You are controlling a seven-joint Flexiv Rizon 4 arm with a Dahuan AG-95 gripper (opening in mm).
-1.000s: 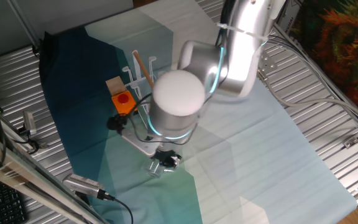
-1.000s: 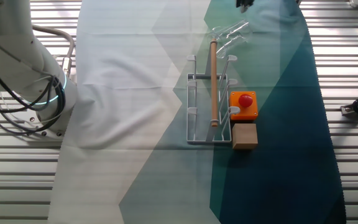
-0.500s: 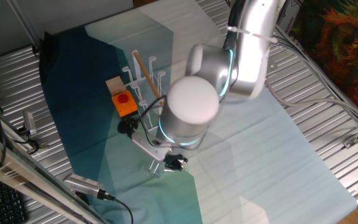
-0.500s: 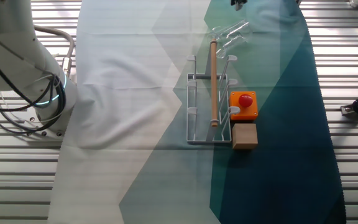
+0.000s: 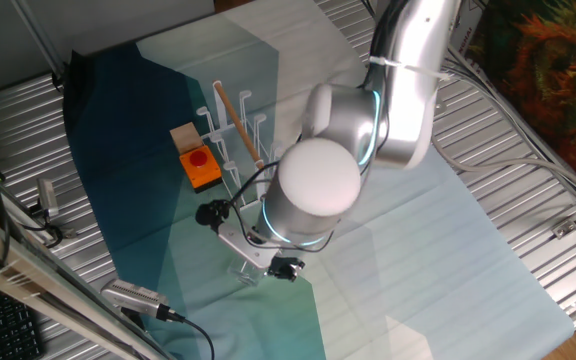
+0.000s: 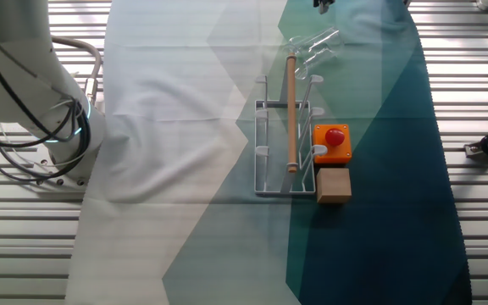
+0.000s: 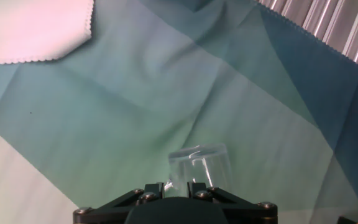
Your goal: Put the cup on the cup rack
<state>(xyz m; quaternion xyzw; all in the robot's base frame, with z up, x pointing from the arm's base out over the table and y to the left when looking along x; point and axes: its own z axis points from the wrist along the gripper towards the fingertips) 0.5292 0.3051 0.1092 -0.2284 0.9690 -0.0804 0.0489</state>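
The cup point(image 7: 199, 164) is a clear glass mug on the teal cloth, just ahead of my gripper point(image 7: 178, 185) in the hand view. The two fingers stand a little apart, with a glint of the cup's near glass between them. The gripper looks slightly open, and I see no sign that the cup is lifted. In the other fixed view the cup point(image 6: 313, 46) seems to lie on its side beyond the cup rack point(image 6: 285, 140), a white peg frame with a wooden rod across it. In one fixed view my arm hides most of the cup point(image 5: 243, 272); the cup rack point(image 5: 230, 125) stands behind it.
An orange box with a red button point(image 6: 332, 141) and a brown block point(image 6: 333, 185) sit beside the rack. A black clamp point(image 5: 208, 213) and cables hang near the arm. Ribbed metal table point(image 6: 481, 212) surrounds the cloth. A white cloth patch point(image 7: 30, 28) lies far left.
My arm has swung forward and right in one fixed view, moving the gripper a little sideways. The cup and rack have stayed in place.
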